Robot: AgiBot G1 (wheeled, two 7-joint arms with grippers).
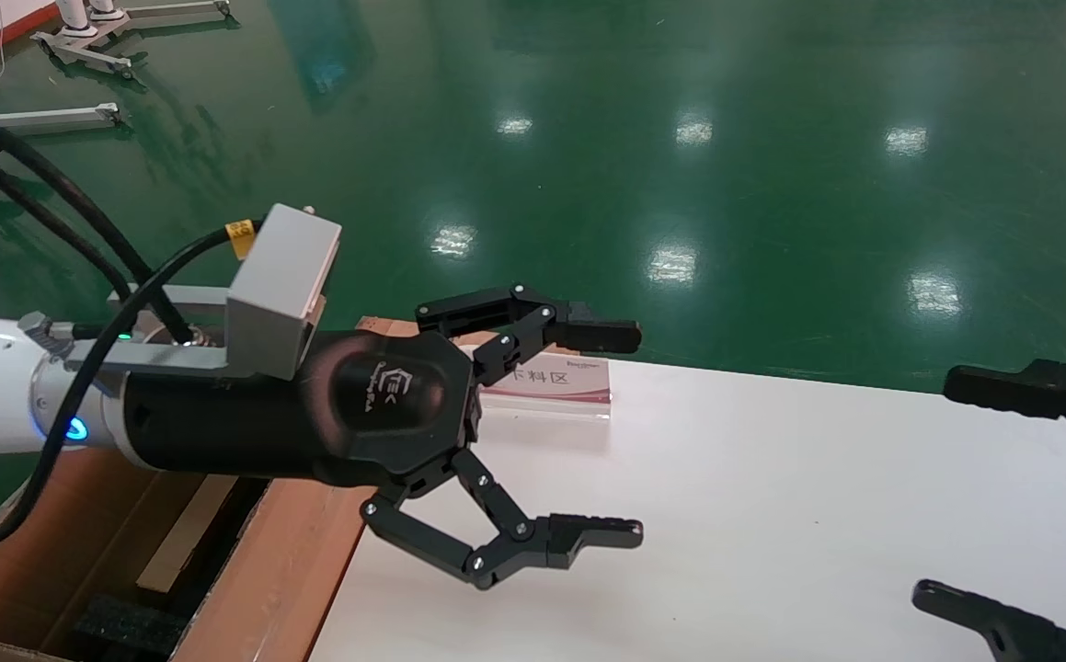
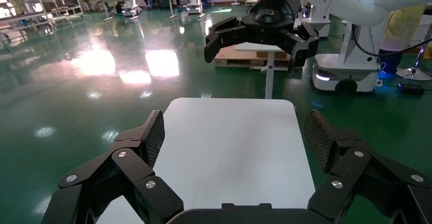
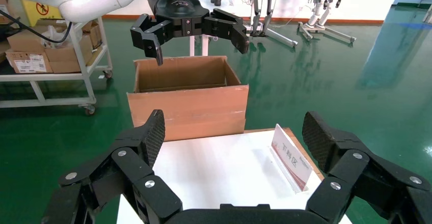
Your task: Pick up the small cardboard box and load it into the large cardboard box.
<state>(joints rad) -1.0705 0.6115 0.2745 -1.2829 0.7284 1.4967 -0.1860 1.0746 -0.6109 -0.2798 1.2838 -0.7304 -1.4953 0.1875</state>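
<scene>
The small cardboard box is not in view in any frame. The large cardboard box (image 1: 289, 561) stands at the table's left end, flaps up, with black foam (image 1: 123, 623) inside; it also shows in the right wrist view (image 3: 188, 107). My left gripper (image 1: 636, 432) is open and empty, held above the table's left part just past the box; it shows too in its own view (image 2: 234, 132) and in the right wrist view (image 3: 201, 48). My right gripper (image 1: 935, 487) is open and empty at the table's right end, facing the left one (image 3: 232, 130).
The white table (image 1: 772, 515) carries a small upright sign (image 1: 546, 382) near its far left corner, also seen in the right wrist view (image 3: 290, 158). A cart with cartons (image 3: 51, 56) stands beyond the large box. Green floor lies all around.
</scene>
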